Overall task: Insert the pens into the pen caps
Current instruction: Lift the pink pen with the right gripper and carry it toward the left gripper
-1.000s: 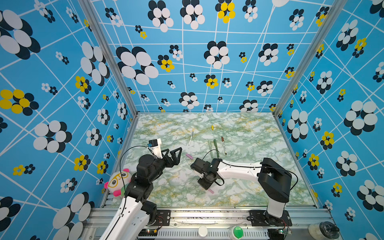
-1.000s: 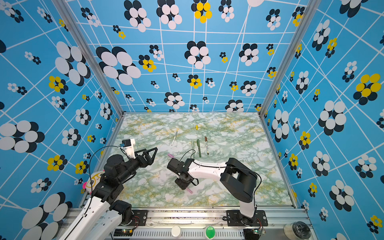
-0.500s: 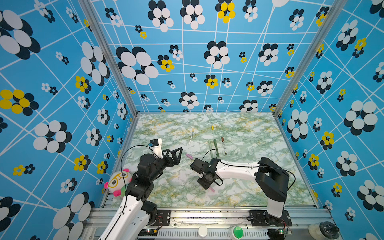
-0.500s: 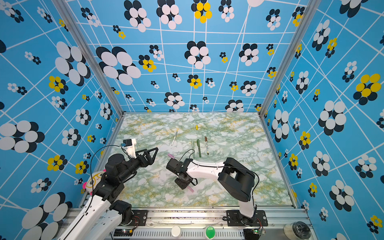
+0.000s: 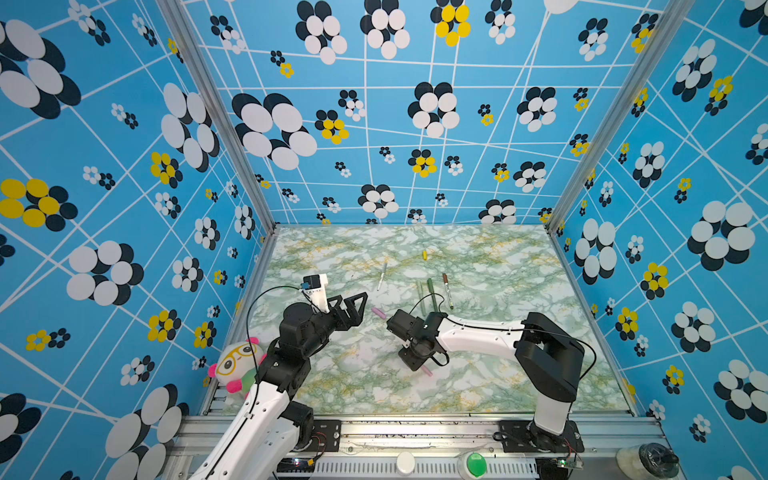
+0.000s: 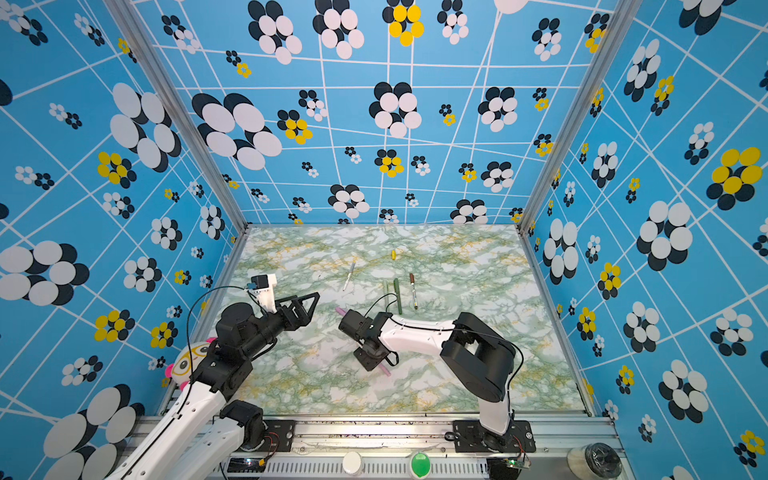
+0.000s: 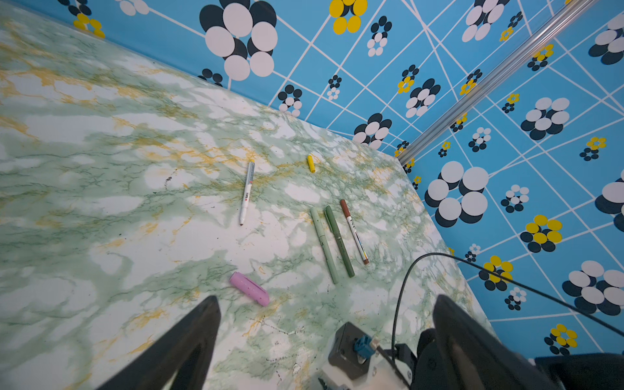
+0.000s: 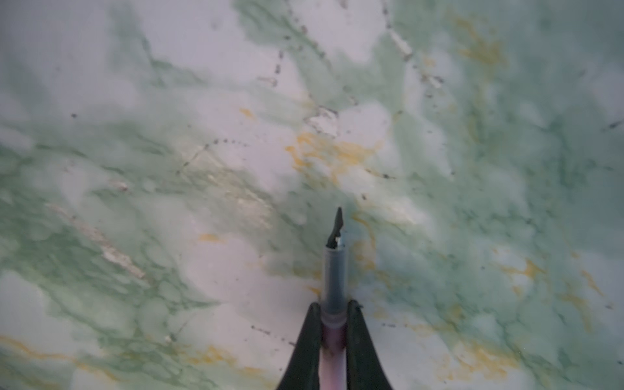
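My right gripper [image 8: 333,305] is shut on the pink pen [image 8: 333,287], whose dark pointed tip sticks out past the fingers, close over the table. In both top views the pen's pink tail [image 5: 426,371] [image 6: 383,370] shows under that gripper [image 5: 415,361]. The pink cap [image 5: 378,312] [image 7: 249,289] lies between the two arms. My left gripper [image 5: 353,309] [image 7: 326,300] hangs wide open and holds nothing, just short of the cap. Farther back lie a white-yellow pen [image 5: 382,276], a yellow cap [image 5: 424,254], and pale green [image 5: 421,297], dark green [image 5: 432,295] and brown-marked [image 5: 447,291] pens side by side.
A plush toy [image 5: 237,365] sits at the table's front left corner beside the left arm. Patterned blue walls close in the table [image 5: 498,374] on three sides. The right arm's black cable [image 7: 401,293] loops above the green pens.
The right gripper's jaws have shut on the pink pen, and that arm has shifted slightly forward. The left arm and its open gripper have held still.
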`<state>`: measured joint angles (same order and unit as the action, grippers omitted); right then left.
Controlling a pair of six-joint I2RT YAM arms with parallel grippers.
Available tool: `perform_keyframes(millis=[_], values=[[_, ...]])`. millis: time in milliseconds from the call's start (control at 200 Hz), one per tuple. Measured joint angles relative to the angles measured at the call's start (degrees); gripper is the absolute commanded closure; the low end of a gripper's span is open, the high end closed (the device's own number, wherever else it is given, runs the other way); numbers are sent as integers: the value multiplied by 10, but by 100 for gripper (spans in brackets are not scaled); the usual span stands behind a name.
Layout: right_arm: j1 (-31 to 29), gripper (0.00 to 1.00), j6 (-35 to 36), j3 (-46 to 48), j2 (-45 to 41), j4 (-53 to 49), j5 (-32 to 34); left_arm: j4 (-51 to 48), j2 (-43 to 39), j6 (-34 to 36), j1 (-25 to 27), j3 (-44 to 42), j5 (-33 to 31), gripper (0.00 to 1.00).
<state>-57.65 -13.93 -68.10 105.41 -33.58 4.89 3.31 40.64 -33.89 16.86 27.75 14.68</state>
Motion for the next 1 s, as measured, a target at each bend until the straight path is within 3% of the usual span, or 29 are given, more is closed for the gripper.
perform_keyframes(millis=[305, 615, 765, 1000], values=[[120, 94, -31, -49, -109, 42, -61, 0, 17, 20, 0, 38, 62, 1], [235, 95, -124, -81, -178, 128, -167, 14, 44, 35, 4, 80, 228, 2], [247, 94, -160, -81, -182, 172, -229, 5, 85, 50, 40, 109, 280, 6], [247, 95, -194, -45, -198, 239, -334, 0, 143, 62, 80, 122, 286, 11]])
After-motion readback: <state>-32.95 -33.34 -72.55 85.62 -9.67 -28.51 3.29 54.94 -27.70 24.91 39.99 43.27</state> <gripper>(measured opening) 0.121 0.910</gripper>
